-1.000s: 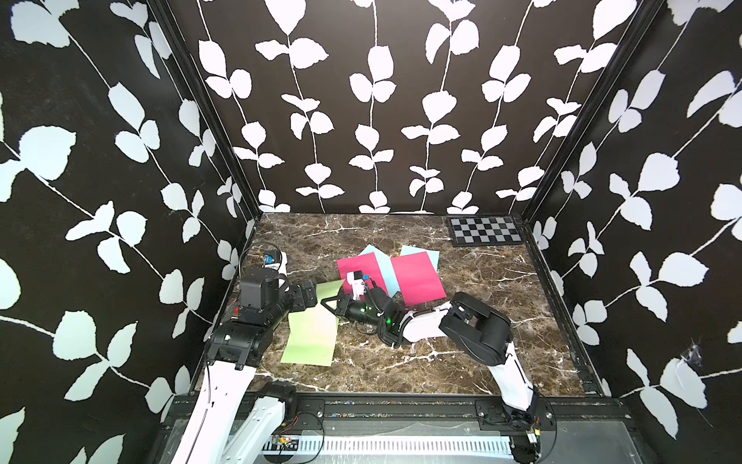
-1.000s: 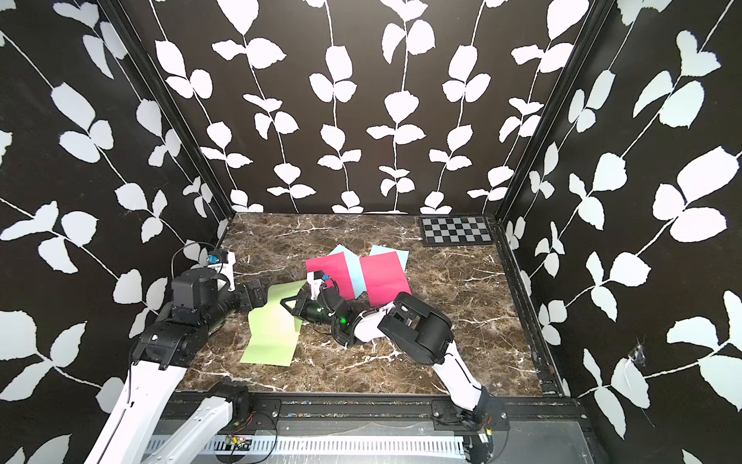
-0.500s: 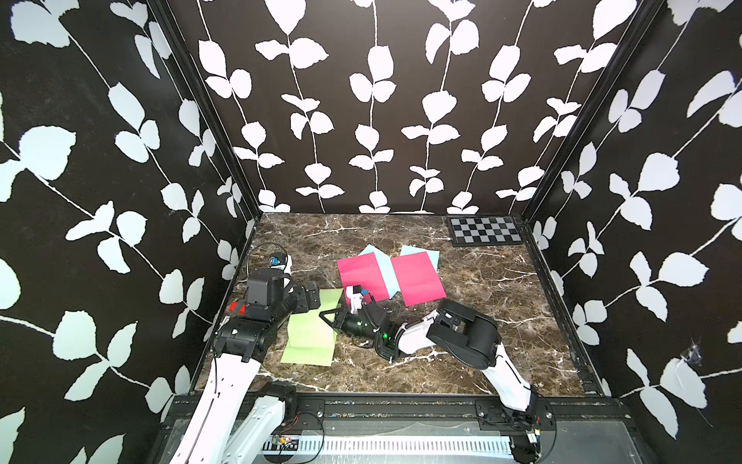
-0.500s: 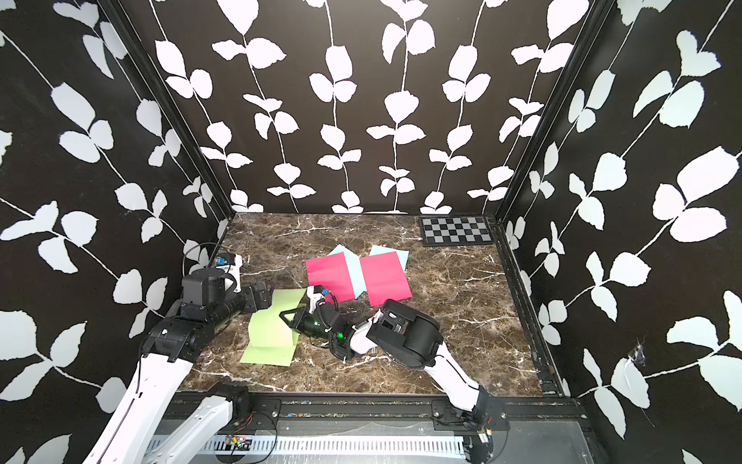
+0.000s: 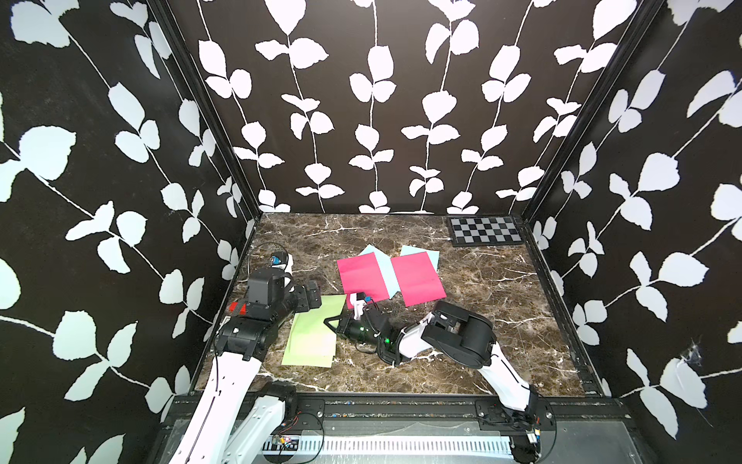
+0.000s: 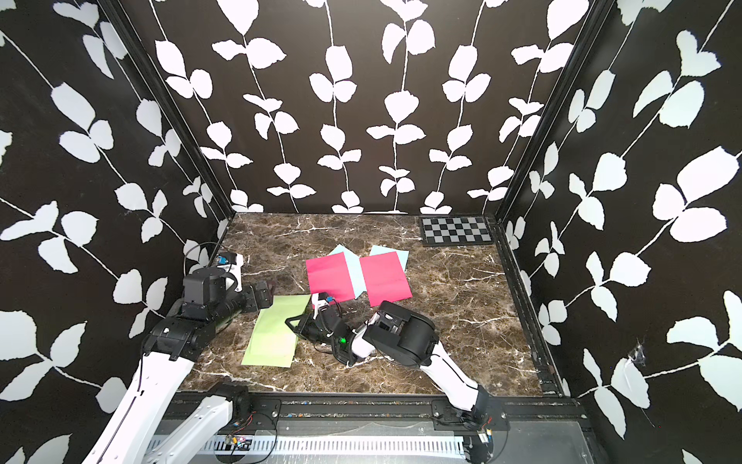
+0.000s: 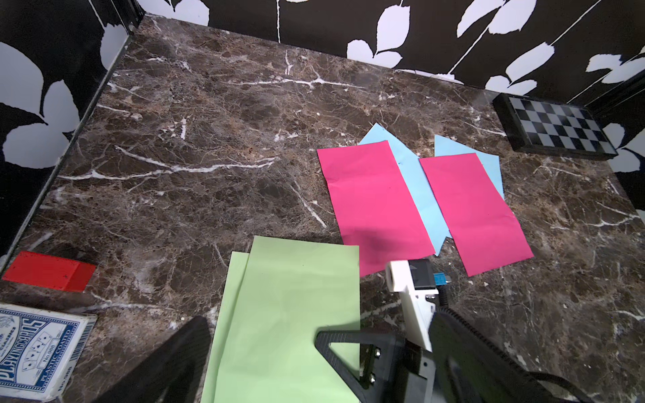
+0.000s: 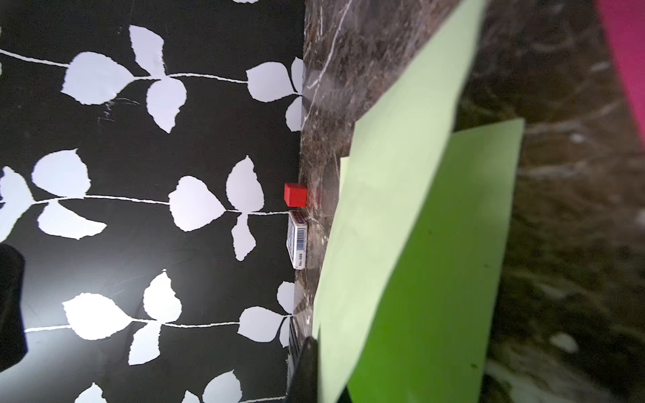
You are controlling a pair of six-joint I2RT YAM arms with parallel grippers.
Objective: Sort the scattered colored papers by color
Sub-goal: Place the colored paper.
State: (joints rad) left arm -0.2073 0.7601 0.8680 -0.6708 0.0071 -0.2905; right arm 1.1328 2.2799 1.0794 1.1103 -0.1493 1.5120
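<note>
Two light green papers (image 5: 311, 341) lie overlapped at the front left, seen close in the left wrist view as a green pair (image 7: 289, 314). My right gripper (image 5: 330, 321) lies low at their right edge, shut on the upper green sheet (image 8: 391, 209), which lifts off the lower one (image 8: 439, 279). My left gripper (image 5: 314, 295) hovers open at the far left corner of the greens, holding nothing. Two hot pink papers (image 5: 363, 277) (image 5: 417, 279) lie mid-table on top of light blue papers (image 5: 384, 263) (image 5: 426, 254).
A checkerboard panel (image 5: 486, 231) sits in the far right corner. A playing-card box (image 7: 38, 352) and a red block (image 7: 49, 272) rest against the left wall. Patterned walls close in three sides.
My right gripper has come down and toward the front, carrying the green sheet over the other green one. The left arm has shifted slightly to the right.
</note>
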